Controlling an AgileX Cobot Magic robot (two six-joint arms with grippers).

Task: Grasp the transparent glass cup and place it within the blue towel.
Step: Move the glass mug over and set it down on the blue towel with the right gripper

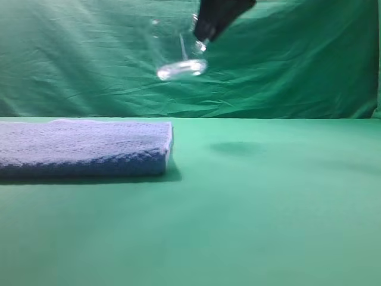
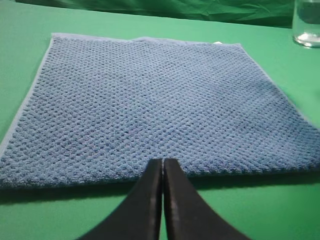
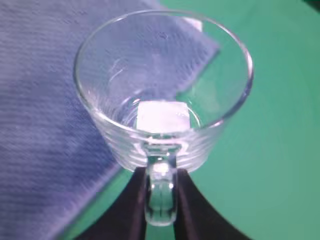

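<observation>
The transparent glass cup [image 1: 178,50] hangs high above the table, tilted, just right of the blue towel [image 1: 83,148]. My right gripper [image 1: 202,37] is shut on the cup's looped handle; in the right wrist view the handle [image 3: 160,192] sits between the two black fingers of the gripper [image 3: 160,180], and the cup [image 3: 162,85] hangs over the corner of the towel [image 3: 45,125]. The left gripper [image 2: 163,162] is shut and empty, low at the near edge of the towel [image 2: 150,100]. The cup's base [image 2: 307,22] shows at the top right of the left wrist view.
A green cloth covers the table [image 1: 256,214] and hangs as a backdrop [image 1: 297,59] behind it. The cup's shadow [image 1: 235,147] falls on the cloth right of the towel.
</observation>
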